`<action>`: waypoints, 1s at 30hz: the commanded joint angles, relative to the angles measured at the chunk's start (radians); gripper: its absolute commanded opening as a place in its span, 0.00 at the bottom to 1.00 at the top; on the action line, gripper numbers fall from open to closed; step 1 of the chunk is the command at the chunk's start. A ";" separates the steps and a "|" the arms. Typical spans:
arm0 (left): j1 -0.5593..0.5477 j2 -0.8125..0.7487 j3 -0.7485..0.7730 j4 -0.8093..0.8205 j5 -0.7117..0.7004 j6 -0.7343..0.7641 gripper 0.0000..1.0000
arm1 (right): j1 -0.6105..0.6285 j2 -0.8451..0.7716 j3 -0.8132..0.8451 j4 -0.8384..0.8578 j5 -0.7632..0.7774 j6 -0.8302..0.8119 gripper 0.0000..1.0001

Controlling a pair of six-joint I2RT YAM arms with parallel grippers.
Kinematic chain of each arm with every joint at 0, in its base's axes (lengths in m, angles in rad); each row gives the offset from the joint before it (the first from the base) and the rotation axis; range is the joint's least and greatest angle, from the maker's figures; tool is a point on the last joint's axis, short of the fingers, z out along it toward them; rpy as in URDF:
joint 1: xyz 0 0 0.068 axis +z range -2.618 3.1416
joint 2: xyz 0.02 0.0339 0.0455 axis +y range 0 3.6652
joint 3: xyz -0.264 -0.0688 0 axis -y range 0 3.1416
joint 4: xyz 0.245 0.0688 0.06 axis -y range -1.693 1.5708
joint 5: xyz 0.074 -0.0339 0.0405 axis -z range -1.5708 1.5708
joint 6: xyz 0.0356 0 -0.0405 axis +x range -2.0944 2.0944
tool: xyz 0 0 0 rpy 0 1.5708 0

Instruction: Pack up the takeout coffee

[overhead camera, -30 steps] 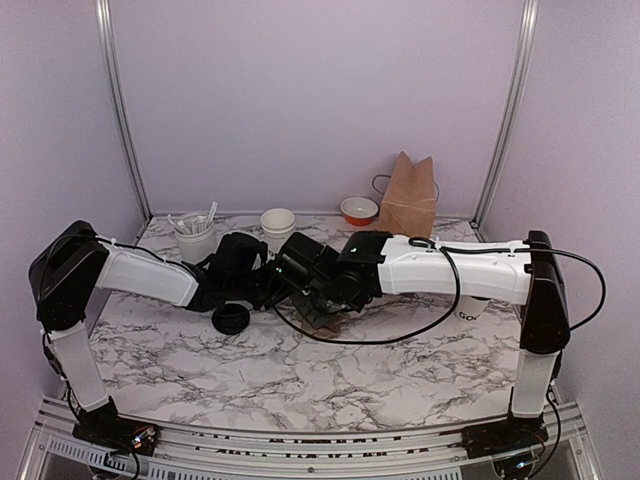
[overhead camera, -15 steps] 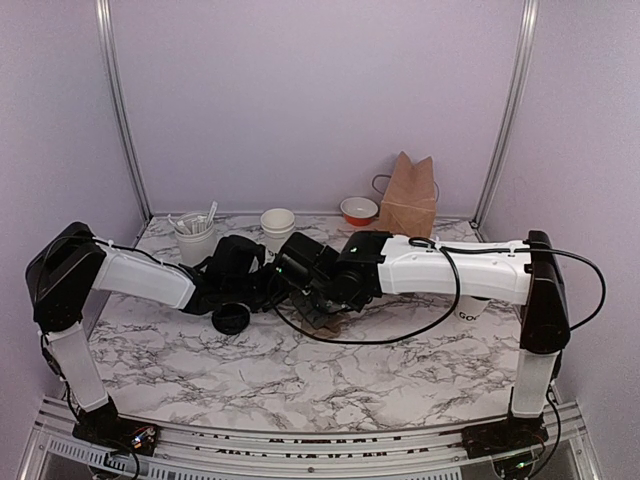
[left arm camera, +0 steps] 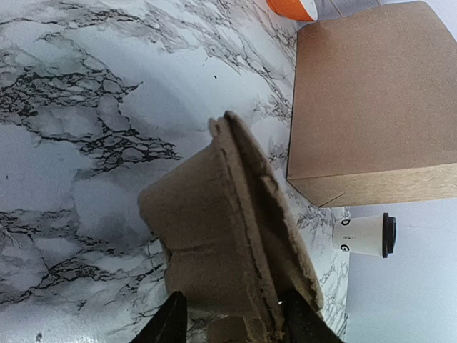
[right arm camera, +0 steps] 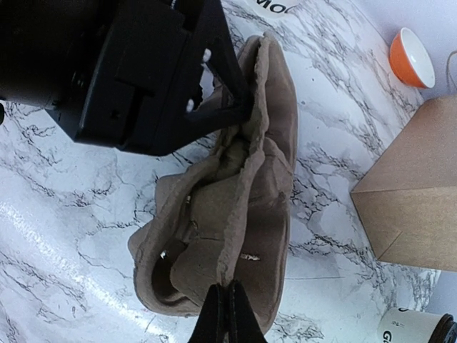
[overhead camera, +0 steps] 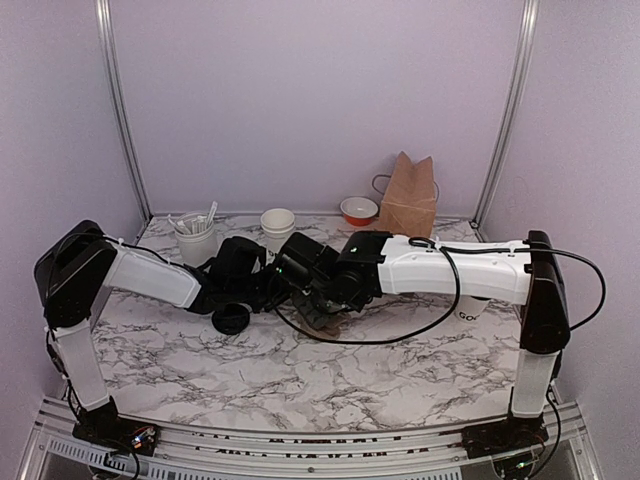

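Note:
A brown pulp cup carrier (right arm camera: 268, 207) is held in my right gripper just above the marble table; it also shows in the left wrist view (left arm camera: 214, 236) and in the top view (overhead camera: 324, 323). My left gripper (left arm camera: 232, 325) is closing on one end of the carrier, its fingers (right arm camera: 227, 86) either side of the rim. My right gripper (right arm camera: 228, 314) is shut on the carrier's middle ridge. In the top view the grippers meet at table centre, left (overhead camera: 285, 293) and right (overhead camera: 316, 305). The takeout coffee (left arm camera: 364, 236), white with a black lid, stands at the right, apart (right arm camera: 418, 329), half hidden behind my right arm (overhead camera: 470, 311).
A brown paper bag (overhead camera: 408, 195) stands at the back right with an orange bowl (overhead camera: 359, 210) beside it. A stack of lidless white cups (overhead camera: 277, 225) and a utensil holder (overhead camera: 196, 240) stand at the back left. A loose black lid (overhead camera: 231, 319) lies under my left arm.
My left arm's shoulder and elbow have shifted slightly. Both grippers stay by the carrier at the same spot.

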 commanded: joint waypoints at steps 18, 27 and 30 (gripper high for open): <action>0.015 0.033 -0.002 0.013 0.001 -0.005 0.40 | -0.033 -0.123 0.023 -0.024 0.088 0.021 0.00; 0.015 -0.012 0.036 -0.051 -0.020 0.068 0.41 | -0.044 -0.184 -0.061 -0.099 0.150 0.067 0.00; 0.015 -0.041 0.019 -0.094 -0.054 0.098 0.45 | -0.045 -0.227 -0.129 -0.111 0.149 0.095 0.00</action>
